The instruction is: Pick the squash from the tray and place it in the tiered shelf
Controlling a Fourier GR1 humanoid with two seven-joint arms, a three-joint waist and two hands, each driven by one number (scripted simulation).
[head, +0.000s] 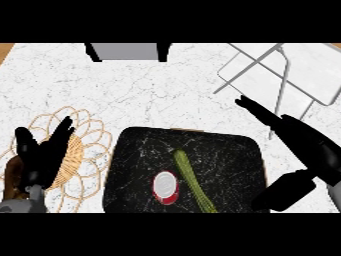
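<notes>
Right robot hand [306,145]: fingers straight and spread, holding nothing, stretched over white worktop [151,85] between black tray [136,165] and wire tiered shelf [291,75]; fingertip near shelf leg, contact not discernible. Left robot hand [44,152]: open, fingers up, over woven placemat [92,135]. Squash [191,180]: long, green, lying on tray beside red-and-white can [165,187]; lower end cut off. Dark unit [127,51] at far edge, cropped.

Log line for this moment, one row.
squash on tray, ungrasped | right hand open, tray's right | left hand open, resting over wicker mat | shelf unloaded
</notes>
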